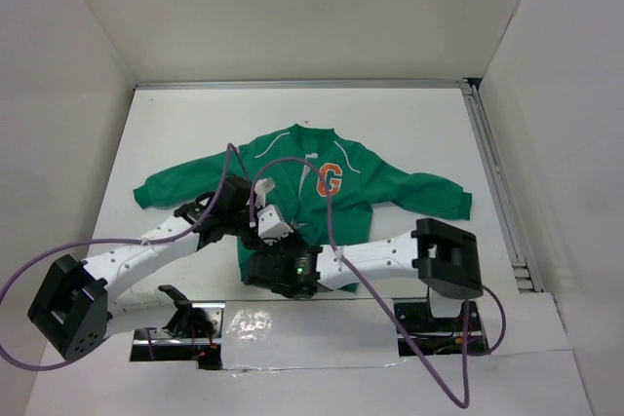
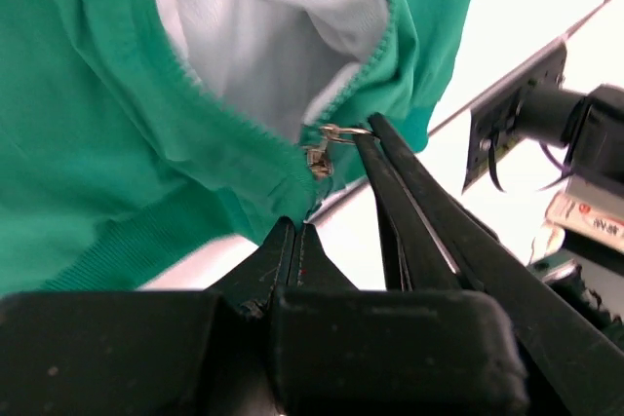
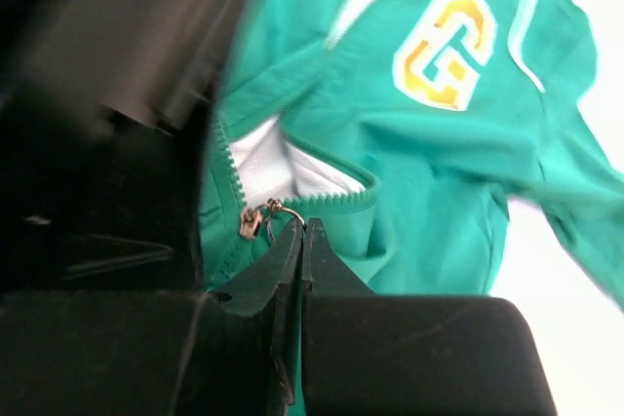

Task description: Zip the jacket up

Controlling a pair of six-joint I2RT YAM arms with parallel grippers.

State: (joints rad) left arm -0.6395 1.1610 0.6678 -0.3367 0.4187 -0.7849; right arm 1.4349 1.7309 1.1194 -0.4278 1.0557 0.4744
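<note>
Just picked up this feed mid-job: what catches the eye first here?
The green jacket with its orange G patch lies spread in the middle of the white table. Both arms meet at its lower front: the right gripper is shut on the zipper pull, low on the open zip, and the left gripper is shut on the hem just below.

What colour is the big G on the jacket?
Orange, edged in white. The G shows best in the top view.
</note>
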